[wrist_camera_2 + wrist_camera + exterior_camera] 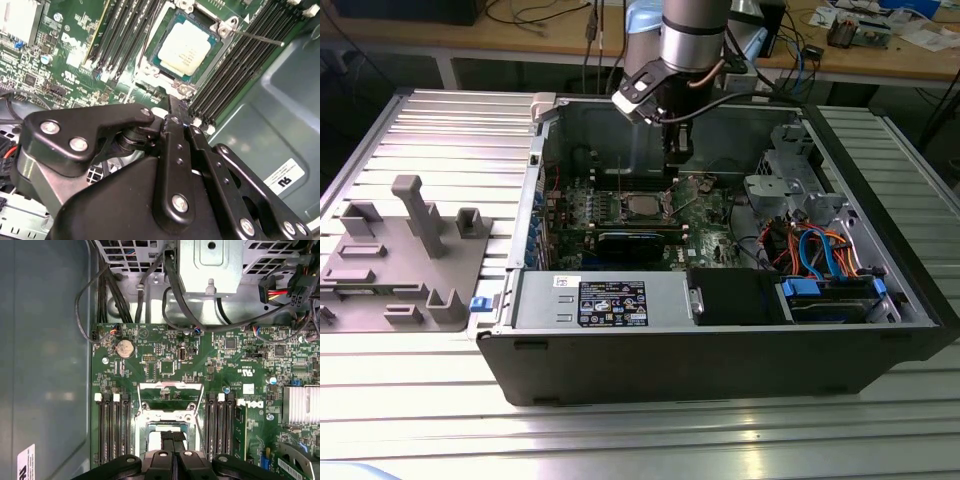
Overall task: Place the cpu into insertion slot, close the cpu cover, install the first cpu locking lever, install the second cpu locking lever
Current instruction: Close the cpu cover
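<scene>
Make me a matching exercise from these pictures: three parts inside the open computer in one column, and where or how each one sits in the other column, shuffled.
Things:
1. small square silver-topped cpu
2. thin silvery metal cpu cover frame
3. blue flat cables

Places or states:
A. toward the exterior view's right
B. lying in the square insertion slot
C. flipped up, open

Pairs: 1-B, 2-C, 3-A

the cpu [186, 48] lies in the insertion slot [176, 85], with memory slots [125, 30] on both sides.
</scene>
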Available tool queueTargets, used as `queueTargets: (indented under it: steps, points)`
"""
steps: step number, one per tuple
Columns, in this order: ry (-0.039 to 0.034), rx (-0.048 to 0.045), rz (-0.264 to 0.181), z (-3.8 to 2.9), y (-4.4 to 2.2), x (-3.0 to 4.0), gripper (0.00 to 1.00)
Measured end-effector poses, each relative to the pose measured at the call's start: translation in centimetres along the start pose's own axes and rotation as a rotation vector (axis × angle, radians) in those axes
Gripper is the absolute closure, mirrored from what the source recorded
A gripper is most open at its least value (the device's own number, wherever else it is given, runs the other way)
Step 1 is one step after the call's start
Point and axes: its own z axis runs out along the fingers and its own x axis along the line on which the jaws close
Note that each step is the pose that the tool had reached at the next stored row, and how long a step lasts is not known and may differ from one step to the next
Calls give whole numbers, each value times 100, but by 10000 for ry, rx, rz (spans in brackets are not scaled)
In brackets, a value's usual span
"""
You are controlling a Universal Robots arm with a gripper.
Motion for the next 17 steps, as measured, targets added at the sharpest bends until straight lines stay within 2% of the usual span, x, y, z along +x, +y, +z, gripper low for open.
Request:
queueTargets:
  steps: [3,10,17]
  points:
    - [1,29,0,5,75,1,89]
    - [1,44,-61,39,137,0,89]
    - [1,43,-143,45,224,-1,89]
